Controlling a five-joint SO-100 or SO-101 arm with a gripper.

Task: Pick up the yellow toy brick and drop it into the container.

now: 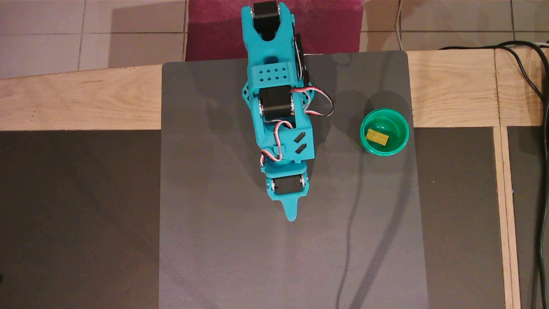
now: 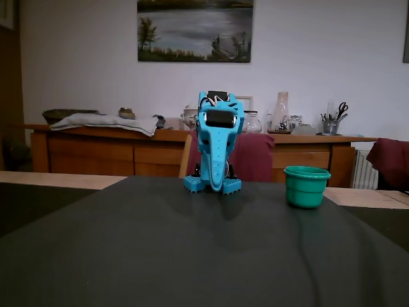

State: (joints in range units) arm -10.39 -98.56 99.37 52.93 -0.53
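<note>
In the fixed view the yellow toy brick is hidden behind the wall of the container (image 2: 307, 187), to the right of the gripper (image 2: 219, 188); only the overhead view shows the yellow toy brick (image 1: 377, 137), its studs too small to count. From above, the gripper (image 1: 291, 218) reads as 1 narrow point, so the gap between its jaws cannot be judged. The arm's far end (image 1: 266, 8) is cut by the top edge, and the grey mat (image 1: 214, 266) by the bottom edge.
</note>
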